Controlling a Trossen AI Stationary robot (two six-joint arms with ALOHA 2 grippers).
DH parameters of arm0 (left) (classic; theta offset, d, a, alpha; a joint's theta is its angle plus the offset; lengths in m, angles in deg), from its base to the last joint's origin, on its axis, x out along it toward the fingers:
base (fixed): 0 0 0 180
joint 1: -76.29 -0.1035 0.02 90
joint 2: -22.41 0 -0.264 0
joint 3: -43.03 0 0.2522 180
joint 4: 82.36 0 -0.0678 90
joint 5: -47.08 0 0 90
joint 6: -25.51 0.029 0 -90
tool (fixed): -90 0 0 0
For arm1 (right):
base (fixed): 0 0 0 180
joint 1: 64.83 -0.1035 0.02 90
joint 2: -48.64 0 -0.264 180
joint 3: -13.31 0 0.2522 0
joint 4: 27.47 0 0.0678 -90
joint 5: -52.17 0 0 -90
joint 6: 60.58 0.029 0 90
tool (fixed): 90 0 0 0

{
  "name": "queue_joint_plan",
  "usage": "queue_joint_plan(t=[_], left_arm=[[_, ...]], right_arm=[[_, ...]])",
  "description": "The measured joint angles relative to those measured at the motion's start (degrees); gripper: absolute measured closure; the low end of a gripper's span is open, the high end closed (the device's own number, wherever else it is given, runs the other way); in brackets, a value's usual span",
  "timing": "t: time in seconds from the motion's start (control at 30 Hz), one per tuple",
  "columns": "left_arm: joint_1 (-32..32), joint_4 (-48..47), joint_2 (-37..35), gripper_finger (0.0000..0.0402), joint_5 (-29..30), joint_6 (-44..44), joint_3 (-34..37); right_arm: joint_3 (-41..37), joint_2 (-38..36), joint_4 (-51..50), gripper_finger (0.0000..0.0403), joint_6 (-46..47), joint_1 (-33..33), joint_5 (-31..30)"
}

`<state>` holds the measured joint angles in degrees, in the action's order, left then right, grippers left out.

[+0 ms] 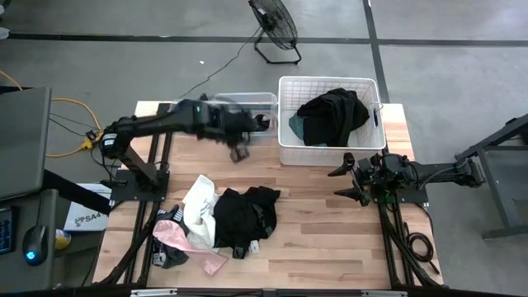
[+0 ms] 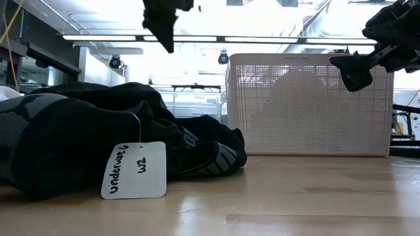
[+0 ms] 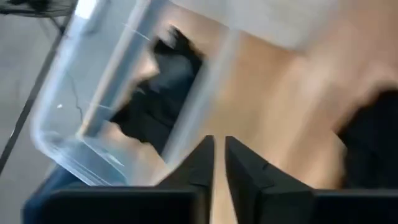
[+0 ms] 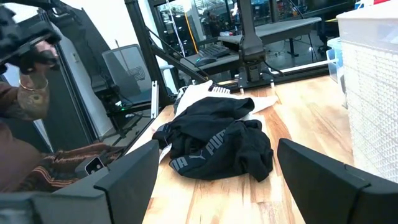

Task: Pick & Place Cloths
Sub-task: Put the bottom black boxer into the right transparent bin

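Evidently the left end effector (image 1: 240, 153) is between picks: it hangs above the bench (image 1: 330, 239) just in front of the clear bin (image 1: 247, 103), its fingers (image 3: 202, 163) pressed nearly together with only a sliver of gap and nothing between them. A dark garment (image 3: 158, 102) lies inside that bin, and more dark cloths (image 1: 334, 115) fill the white basket (image 1: 285, 148) beside it. The unsorted pile (image 1: 223, 219) sits well apart at the bench's near side: black pieces with lettered waistbands, plus white and pink ones. The right end effector (image 1: 346, 180) waits with jaws spread just in front of the basket, holding nothing. As I judge it, the next move calls for the left arm to swing toward the pile, spread its fingers, and come down on a single raised fold so only one garment lifts.
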<state>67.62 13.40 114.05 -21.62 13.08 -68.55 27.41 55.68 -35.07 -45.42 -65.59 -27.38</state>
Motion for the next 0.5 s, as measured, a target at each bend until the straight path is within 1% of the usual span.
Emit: queue_joint_plan(t=[0.1,0.17,0.3,0.5], left_arm=[[5.9,-1.5,-0.2,0.0397,0.1,-2.8,0.0],[9.8,-1.4,-0.3,0.0395,0.5,-4.2,0.4],[16.6,-1.3,-0.3,0.0390,0.7,-7.6,3.5],[24.0,0.5,-1.2,0.0389,0.7,-16.1,9.6]], right_arm=[[0.0,0.0,0.0,0.0085,0.0,0.0,0.0],[0.0,0.0,0.0,0.0085,0.0,0.0,0.0],[0.0,0.0,0.0,0.0085,0.0,0.0,0.0],[0.0,0.0,0.0,0.0085,0.0,0.0,0.0]])
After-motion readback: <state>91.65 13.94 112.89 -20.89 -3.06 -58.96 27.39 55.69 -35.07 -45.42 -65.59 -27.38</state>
